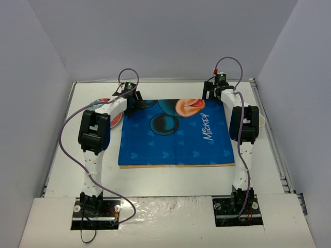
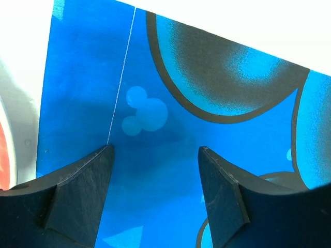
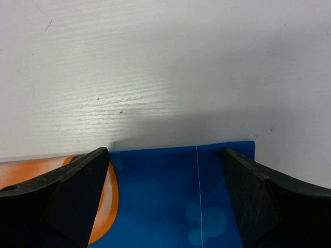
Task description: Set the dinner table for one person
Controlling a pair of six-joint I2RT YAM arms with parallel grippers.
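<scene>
The white dinner table (image 1: 170, 178) carries a blue Mickey-print placemat (image 1: 173, 132) at its middle. My left gripper (image 1: 133, 99) hovers over the mat's far left corner, jaws open and empty; the left wrist view shows the mat (image 2: 155, 77) beneath the gripper (image 2: 155, 150). My right gripper (image 1: 211, 92) is at the mat's far right corner, open and empty; the right wrist view shows the mat's edge (image 3: 176, 175) between its fingers (image 3: 165, 151), with bare table (image 3: 165, 62) beyond.
A plate with a red-orange pattern (image 1: 117, 121) lies left of the mat, partly under my left arm; its rim shows in the left wrist view (image 2: 4, 155). A white cup or bowl (image 1: 262, 121) sits behind my right arm. Grey walls enclose the table.
</scene>
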